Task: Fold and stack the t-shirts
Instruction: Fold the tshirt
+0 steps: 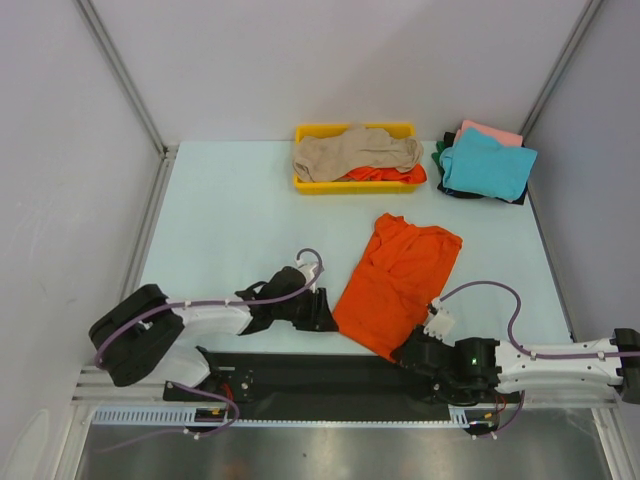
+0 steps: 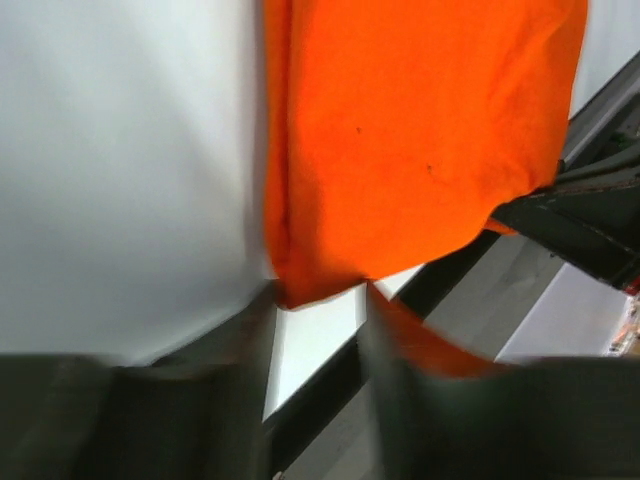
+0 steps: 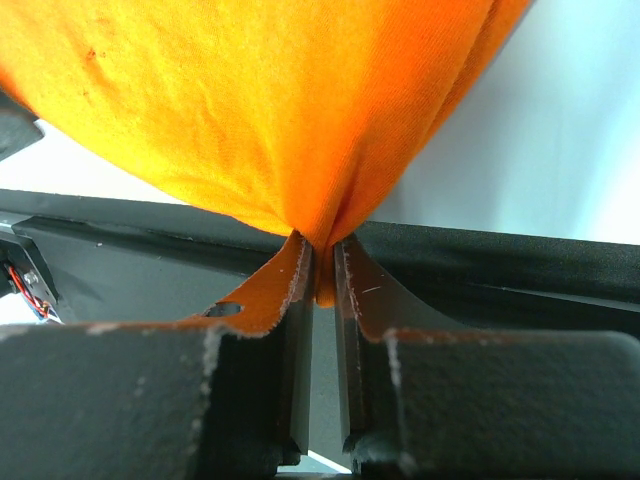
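Observation:
A bright orange t-shirt (image 1: 400,275) lies crumpled lengthwise on the table near the front edge. My right gripper (image 1: 405,350) is shut on its near corner, and the right wrist view shows the cloth (image 3: 300,110) pinched between the fingertips of the gripper (image 3: 322,255). My left gripper (image 1: 328,308) sits at the shirt's near left edge. In the blurred left wrist view this gripper (image 2: 318,300) is open, with the shirt's corner (image 2: 400,130) just at the fingertips. A beige t-shirt (image 1: 350,152) lies over the tray. Teal (image 1: 487,165), pink (image 1: 495,133) and dark green (image 1: 440,152) shirts are stacked at the back right.
A shallow yellow tray (image 1: 305,133) stands at the back centre, with more orange cloth (image 1: 385,175) under the beige shirt. The black base strip (image 1: 320,375) runs along the table's near edge. Metal frame posts rise at both back corners.

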`<move>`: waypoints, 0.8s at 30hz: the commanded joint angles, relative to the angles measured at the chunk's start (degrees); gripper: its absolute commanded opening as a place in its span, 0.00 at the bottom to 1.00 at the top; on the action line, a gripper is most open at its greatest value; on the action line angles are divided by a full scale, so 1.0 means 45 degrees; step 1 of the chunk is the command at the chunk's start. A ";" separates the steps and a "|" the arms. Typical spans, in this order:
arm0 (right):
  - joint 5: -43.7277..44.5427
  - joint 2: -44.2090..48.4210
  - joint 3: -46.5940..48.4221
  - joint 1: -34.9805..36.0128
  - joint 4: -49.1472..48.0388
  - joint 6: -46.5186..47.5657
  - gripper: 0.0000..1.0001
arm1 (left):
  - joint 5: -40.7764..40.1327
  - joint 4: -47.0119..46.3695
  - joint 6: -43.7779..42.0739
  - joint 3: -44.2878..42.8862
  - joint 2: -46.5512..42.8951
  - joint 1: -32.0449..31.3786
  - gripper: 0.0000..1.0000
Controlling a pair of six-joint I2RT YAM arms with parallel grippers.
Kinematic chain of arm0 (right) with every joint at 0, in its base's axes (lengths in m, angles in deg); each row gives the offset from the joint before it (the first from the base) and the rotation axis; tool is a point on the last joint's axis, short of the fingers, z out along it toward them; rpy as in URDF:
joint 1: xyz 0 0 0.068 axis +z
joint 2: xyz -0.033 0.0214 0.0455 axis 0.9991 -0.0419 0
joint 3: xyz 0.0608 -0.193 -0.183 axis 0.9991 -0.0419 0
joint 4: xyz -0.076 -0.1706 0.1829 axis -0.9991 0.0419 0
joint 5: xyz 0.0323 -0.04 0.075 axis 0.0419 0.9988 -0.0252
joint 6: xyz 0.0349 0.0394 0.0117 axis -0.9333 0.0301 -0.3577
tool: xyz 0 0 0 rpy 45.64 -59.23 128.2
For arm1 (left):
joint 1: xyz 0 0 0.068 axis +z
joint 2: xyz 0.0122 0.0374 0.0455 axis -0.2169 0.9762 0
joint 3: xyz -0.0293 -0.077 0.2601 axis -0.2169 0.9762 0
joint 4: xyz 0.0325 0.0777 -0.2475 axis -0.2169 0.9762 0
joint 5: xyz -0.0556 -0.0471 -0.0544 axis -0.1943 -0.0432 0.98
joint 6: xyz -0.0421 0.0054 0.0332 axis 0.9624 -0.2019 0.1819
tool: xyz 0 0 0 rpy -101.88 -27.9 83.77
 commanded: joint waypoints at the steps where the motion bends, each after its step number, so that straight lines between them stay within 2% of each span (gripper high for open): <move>1: 0.0706 -0.0228 -0.0345 -0.0047 0.0100 0.0011 0.00 | -0.0001 -0.0623 0.0099 0.0041 0.0549 -0.0091 0.34; 3: 0.0725 -0.0267 -0.0345 -0.0067 0.0062 0.0011 0.00 | -0.0040 -0.0702 0.0138 0.0002 0.0608 -0.0091 0.21; 4: 0.0725 -0.0286 -0.0345 -0.0067 0.0061 0.0011 0.00 | -0.0079 -0.0722 0.0158 -0.0036 0.0628 -0.0091 0.10; 6: 0.0764 -0.0364 -0.0267 -0.0047 0.0022 0.0128 0.00 | -0.0138 -0.0664 0.0119 -0.0095 0.0608 -0.0091 0.01; 11: 0.0609 -0.0813 0.0084 -0.0009 -0.0016 0.0342 0.00 | -0.0780 0.0213 0.0041 -0.0037 -0.0073 -0.0130 0.00; 17: 0.0412 -0.2471 0.1137 0.0672 -0.0759 0.0207 0.00 | -0.1661 0.2888 -0.0057 0.0119 -0.2533 -0.0247 0.00; 24: 0.0959 -0.4835 0.4006 0.2274 0.0915 -0.0750 0.00 | -0.2013 0.5467 -0.0037 0.0003 -0.5269 -0.0306 0.00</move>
